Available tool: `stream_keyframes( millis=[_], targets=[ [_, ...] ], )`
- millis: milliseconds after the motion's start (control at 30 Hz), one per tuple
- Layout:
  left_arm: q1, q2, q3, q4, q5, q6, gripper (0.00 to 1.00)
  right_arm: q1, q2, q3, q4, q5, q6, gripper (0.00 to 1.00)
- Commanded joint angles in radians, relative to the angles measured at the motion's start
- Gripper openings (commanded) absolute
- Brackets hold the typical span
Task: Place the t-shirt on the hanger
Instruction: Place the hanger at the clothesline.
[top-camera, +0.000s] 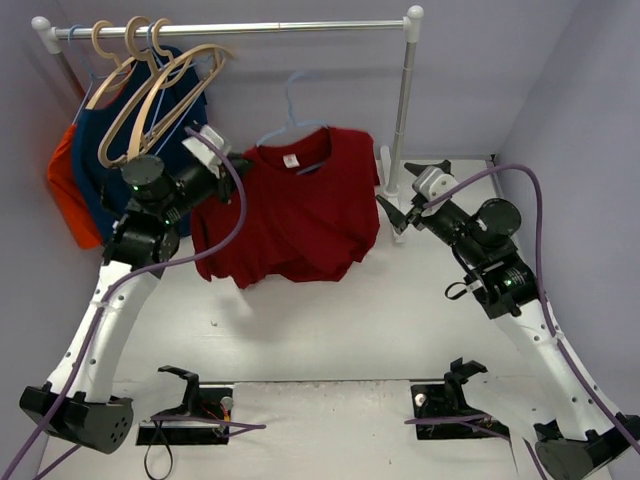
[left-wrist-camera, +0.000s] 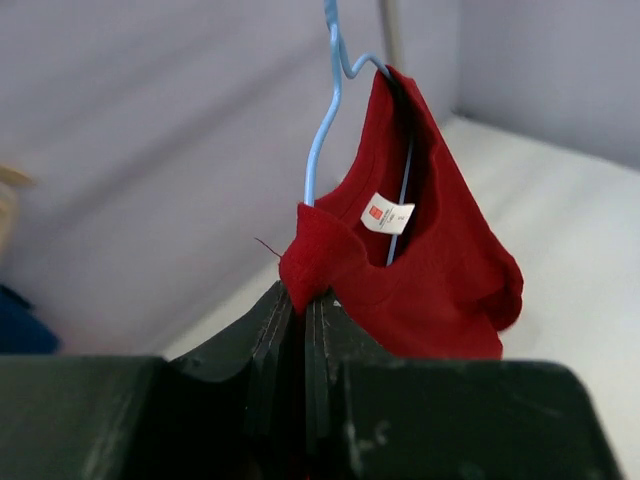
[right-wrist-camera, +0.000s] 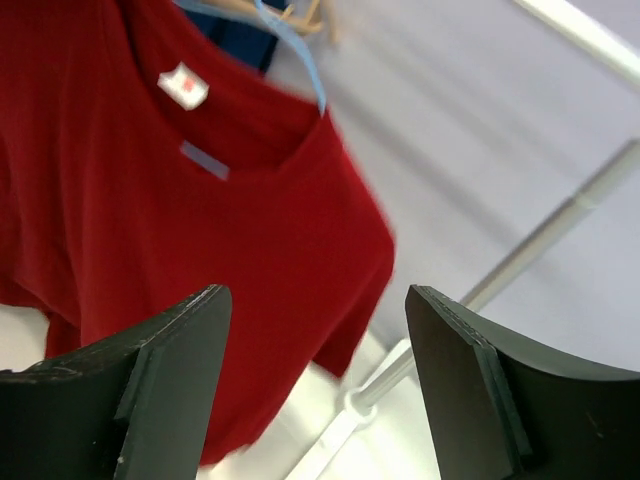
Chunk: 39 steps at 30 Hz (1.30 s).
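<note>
The dark red t-shirt (top-camera: 295, 215) hangs in the air on the light-blue wire hanger (top-camera: 290, 110), whose hook rises above the neck with the white label (top-camera: 291, 160). My left gripper (top-camera: 240, 163) is shut on the shirt's left shoulder and holds it up; the left wrist view shows the red cloth (left-wrist-camera: 400, 270) pinched between the jaws, with the hanger (left-wrist-camera: 325, 130) running into the neck. My right gripper (top-camera: 395, 212) is open and empty just right of the shirt's right sleeve; its wrist view shows the shirt (right-wrist-camera: 170, 230) ahead, between the open fingers (right-wrist-camera: 165, 390).
A clothes rail (top-camera: 240, 30) spans the back with a white upright post (top-camera: 402, 110). Pale wooden hangers (top-camera: 150, 90), a navy shirt (top-camera: 100, 170) and an orange garment (top-camera: 62, 185) hang at its left end. Two black mounts (top-camera: 190, 395) sit near the front edge.
</note>
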Motion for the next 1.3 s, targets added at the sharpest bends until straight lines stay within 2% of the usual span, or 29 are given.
stream_keyframes(
  millis=[0, 100, 267, 367, 433, 600, 667, 833, 1000, 1267],
  targets=[
    [0.007, -0.016, 0.228, 0.145, -0.156, -0.051, 0.0, 0.004, -0.033, 0.032, 0.129, 0.063, 0.032, 0.72],
    [0.007, 0.015, 0.377, 0.091, -0.196, -0.04, 0.0, 0.004, -0.041, 0.026, 0.132, 0.072, 0.034, 0.72],
    [0.007, 0.039, 0.542, 0.027, -0.225, -0.034, 0.0, 0.004, -0.053, 0.022, 0.14, 0.075, 0.04, 0.72],
    [0.007, 0.053, 0.614, -0.053, -0.186, -0.031, 0.0, 0.004, -0.059, 0.018, 0.145, 0.074, 0.044, 0.72],
    [0.007, 0.056, 0.62, -0.136, -0.17, -0.028, 0.0, 0.004, -0.062, 0.012, 0.149, 0.072, 0.046, 0.72],
    [0.007, 0.046, 0.573, -0.214, -0.205, -0.048, 0.0, 0.004, -0.053, 0.009, 0.152, 0.057, 0.063, 0.72],
    [0.007, 0.059, 0.574, -0.262, -0.26, -0.052, 0.0, 0.004, -0.051, 0.008, 0.157, 0.055, 0.066, 0.72],
    [0.007, 0.079, 0.504, -0.225, -0.4, -0.097, 0.0, 0.004, -0.039, 0.005, 0.157, 0.048, 0.072, 0.72],
    [0.007, 0.118, 0.488, -0.159, -0.442, -0.115, 0.0, 0.004, -0.027, -0.001, 0.16, 0.035, 0.078, 0.72],
    [0.007, 0.271, 0.605, -0.158, -0.569, -0.146, 0.0, 0.004, -0.013, -0.006, 0.169, 0.026, 0.086, 0.71]
  ],
)
